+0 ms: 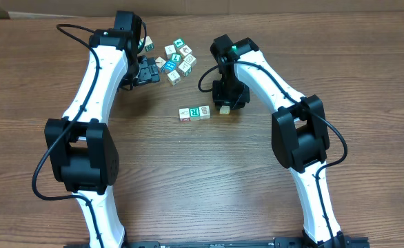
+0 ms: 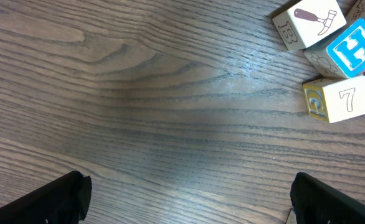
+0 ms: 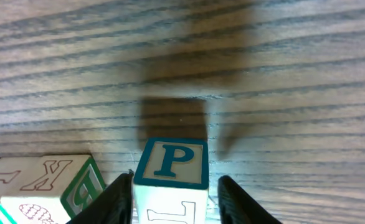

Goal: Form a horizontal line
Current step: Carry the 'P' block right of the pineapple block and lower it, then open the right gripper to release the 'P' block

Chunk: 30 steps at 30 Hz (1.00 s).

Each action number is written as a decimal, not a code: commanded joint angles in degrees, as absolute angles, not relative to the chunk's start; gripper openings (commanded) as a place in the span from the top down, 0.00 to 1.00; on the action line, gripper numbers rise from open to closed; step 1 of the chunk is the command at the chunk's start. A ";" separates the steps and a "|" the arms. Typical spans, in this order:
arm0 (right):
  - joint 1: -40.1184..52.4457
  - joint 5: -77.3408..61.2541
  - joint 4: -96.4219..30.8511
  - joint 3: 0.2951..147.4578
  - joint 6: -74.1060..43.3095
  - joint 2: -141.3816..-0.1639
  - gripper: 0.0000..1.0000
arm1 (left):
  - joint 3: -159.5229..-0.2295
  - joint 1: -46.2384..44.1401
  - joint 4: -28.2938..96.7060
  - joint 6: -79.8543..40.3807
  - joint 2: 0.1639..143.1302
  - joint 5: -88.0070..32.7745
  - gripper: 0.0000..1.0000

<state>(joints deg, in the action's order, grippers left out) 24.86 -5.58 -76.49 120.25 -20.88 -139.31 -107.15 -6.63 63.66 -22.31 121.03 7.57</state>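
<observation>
Three letter blocks (image 1: pixel 194 113) lie side by side in a short row at mid-table. My right gripper (image 3: pixel 175 199) is opening around a white block with a blue P (image 3: pixel 170 163), just right of the row's green R block (image 3: pixel 76 183). This P block also shows in the overhead view (image 1: pixel 224 108), with a small gap to the row. A cluster of several loose blocks (image 1: pixel 176 60) lies at the back. My left gripper (image 2: pixel 189 202) is open and empty over bare wood, left of the cluster's 7 block (image 2: pixel 343 98) and H block (image 2: pixel 355 48).
The cardboard backdrop (image 1: pixel 291 5) runs along the table's far edge. Cables hang from both arms near the block cluster. A hammer-picture block (image 2: pixel 310 22) lies at the cluster's top edge in the left wrist view.
</observation>
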 commanded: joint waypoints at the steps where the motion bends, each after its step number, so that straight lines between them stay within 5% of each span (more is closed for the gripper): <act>1: 25.08 -5.67 -76.25 119.83 -21.04 -139.81 0.51 | -107.94 -6.39 63.66 -22.26 119.90 8.08 0.00; 13: 25.06 -5.65 -74.46 119.83 -21.04 -139.81 0.07 | -107.94 -6.39 63.66 -22.26 119.87 8.08 0.00; 30: 25.02 -1.78 -68.66 119.83 -21.30 -139.81 0.00 | -107.94 -6.39 63.66 -22.26 119.90 8.08 0.00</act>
<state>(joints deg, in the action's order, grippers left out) 24.84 -3.77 -69.65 120.22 -20.99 -139.31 -107.15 -6.63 63.66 -22.31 121.03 7.57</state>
